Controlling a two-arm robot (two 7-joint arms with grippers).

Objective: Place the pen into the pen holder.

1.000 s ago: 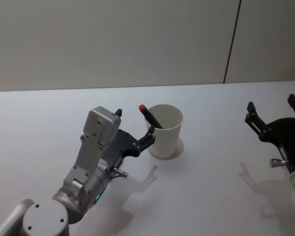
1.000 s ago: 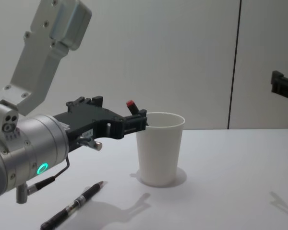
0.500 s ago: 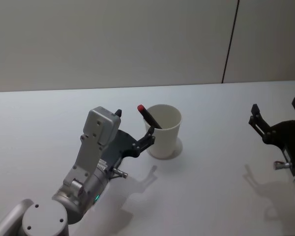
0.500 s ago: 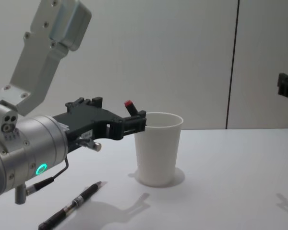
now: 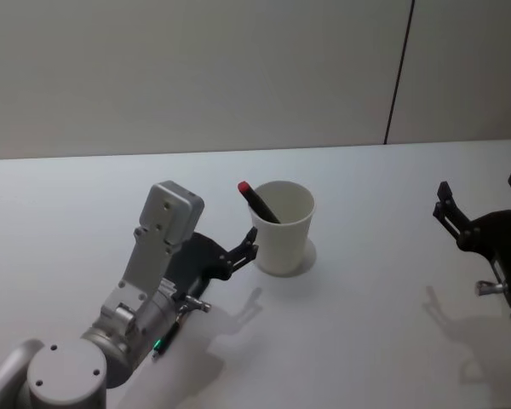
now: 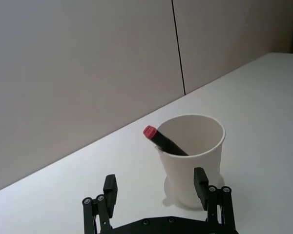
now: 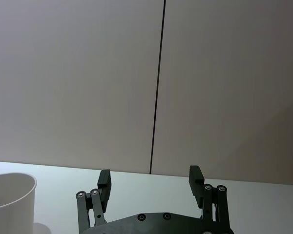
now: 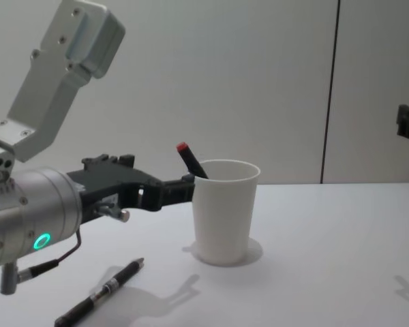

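The pen holder is a white paper cup standing upright mid-table, also in the chest view and the left wrist view. A black pen with a red cap leans inside it, its cap end sticking out over the rim on my left side. My left gripper is open and empty, just short of the cup on its near left side, touching nothing. My right gripper hangs open and empty far to the right.
A second black pen lies flat on the white table near the front left, under my left arm. The cup's rim also shows in the right wrist view. A wall stands behind the table.
My left gripper has drawn back from the cup's rim toward me and dropped slightly. The red-capped pen stays leaning in the cup. The right gripper has barely moved.
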